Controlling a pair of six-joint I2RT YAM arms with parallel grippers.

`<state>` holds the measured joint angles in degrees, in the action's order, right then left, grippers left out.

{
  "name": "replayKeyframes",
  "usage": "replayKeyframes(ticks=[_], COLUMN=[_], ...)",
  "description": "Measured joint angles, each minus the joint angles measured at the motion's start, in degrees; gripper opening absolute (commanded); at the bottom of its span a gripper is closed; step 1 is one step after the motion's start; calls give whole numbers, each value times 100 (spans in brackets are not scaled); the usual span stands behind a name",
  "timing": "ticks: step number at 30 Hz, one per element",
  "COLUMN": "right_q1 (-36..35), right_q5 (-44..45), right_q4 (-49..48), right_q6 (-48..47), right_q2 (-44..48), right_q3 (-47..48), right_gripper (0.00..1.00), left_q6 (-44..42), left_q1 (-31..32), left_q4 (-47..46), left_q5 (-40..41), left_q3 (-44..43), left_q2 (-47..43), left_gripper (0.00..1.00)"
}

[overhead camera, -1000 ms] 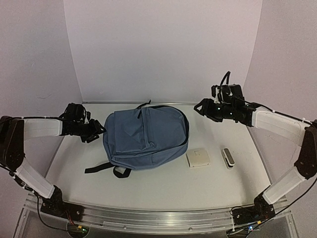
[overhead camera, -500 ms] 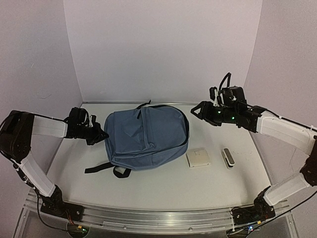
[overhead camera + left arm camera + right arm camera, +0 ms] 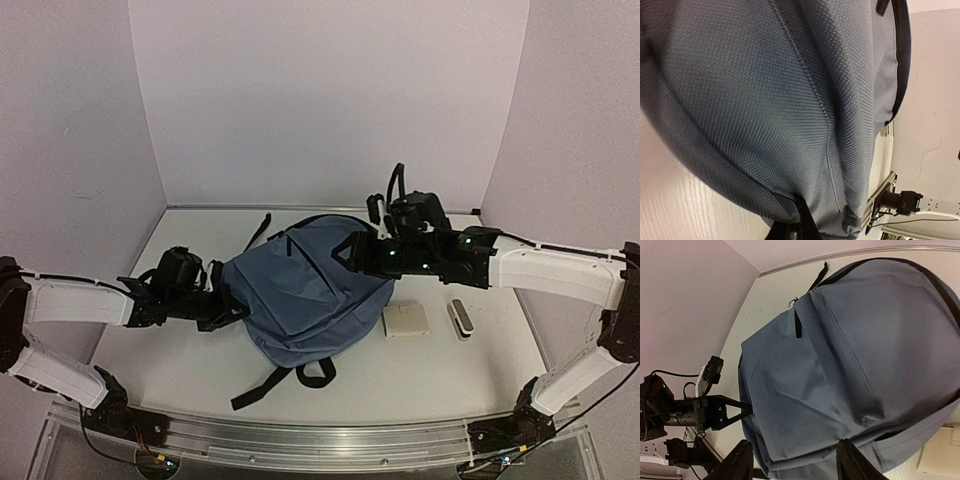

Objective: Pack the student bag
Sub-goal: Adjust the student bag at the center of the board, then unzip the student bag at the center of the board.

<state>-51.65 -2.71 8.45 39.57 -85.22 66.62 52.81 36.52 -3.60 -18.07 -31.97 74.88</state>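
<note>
The student bag [image 3: 305, 300] is a slate-blue backpack lying on the white table, its black straps [image 3: 285, 382] trailing toward the front. My left gripper [image 3: 236, 308] is shut on the fabric at the bag's left edge. In the left wrist view the blue weave [image 3: 780, 90] fills the frame, and the dark gripper [image 3: 799, 222] pinches it at the bottom. My right gripper [image 3: 346, 254] hangs open above the bag's upper right part. The right wrist view shows its fingers [image 3: 742, 460] spread over the bag [image 3: 850, 350], with nothing between them.
A beige square case [image 3: 405, 320] lies just right of the bag. A small grey and black block [image 3: 460, 318] sits further right. White walls close the table at the back and both sides.
The left gripper shut on the bag's left edge and pulled it forward, so the bag turned and its straps swung to the front. The right arm moved left to over the bag.
</note>
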Motion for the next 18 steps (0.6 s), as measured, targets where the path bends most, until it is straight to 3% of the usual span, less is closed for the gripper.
replayKeyframes(ticks=[5, 11, 14, 18], right_q1=[-528, -786, -857, -913], right_q5=[325, 600, 711, 947], right_q4=[-59, -44, 22, 272], right_q6=[152, 215, 212, 141], right_q2=[-545, -1314, -1613, -2097], right_q3=[379, 941, 1199, 1727], right_gripper=[52, 50, 49, 48], left_q6=[532, 621, 383, -185], left_q1=[807, 908, 865, 393], left_q4=[147, 1090, 2082, 3022], left_q5=[131, 258, 495, 555], left_q3=[160, -55, -644, -1814], left_q2=[-192, -548, -952, -1255], left_gripper=[35, 63, 76, 82])
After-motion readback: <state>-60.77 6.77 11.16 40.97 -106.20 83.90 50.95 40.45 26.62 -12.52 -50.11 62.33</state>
